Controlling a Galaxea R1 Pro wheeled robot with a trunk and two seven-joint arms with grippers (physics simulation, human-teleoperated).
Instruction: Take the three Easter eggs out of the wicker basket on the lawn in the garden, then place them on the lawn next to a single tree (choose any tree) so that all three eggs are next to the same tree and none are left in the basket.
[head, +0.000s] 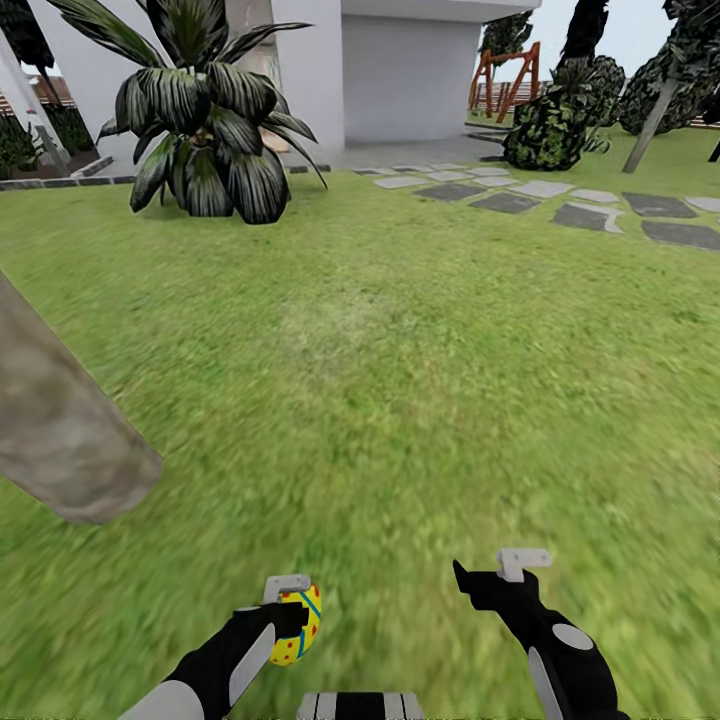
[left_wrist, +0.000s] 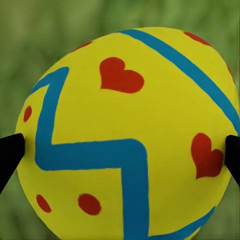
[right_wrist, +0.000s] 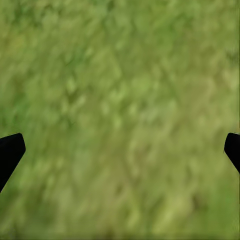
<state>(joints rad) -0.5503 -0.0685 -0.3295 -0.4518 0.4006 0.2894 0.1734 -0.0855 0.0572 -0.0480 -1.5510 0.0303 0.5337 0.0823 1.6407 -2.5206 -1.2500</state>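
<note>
Currently the left gripper (head: 288, 612) is closed across the widest part of a smooth, rigid, likely slippery yellow Easter egg with blue zigzag bands and red marks (left_wrist: 125, 140), held above the green grass lawn (head: 400, 380) near the grey-brown mottled tree trunk (head: 60, 430); the right gripper (head: 490, 578) hangs open, empty.

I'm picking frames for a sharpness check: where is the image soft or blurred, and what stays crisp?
Head view: the green lawn is smeared near the camera, while the broad-leaved dark shrub and grey stepping stones look sharper. Left wrist view: the yellow Easter egg with blue zigzag and red hearts is crisp, the grass behind it defocused. Right wrist view: the grass is soft and mottled throughout.
</note>
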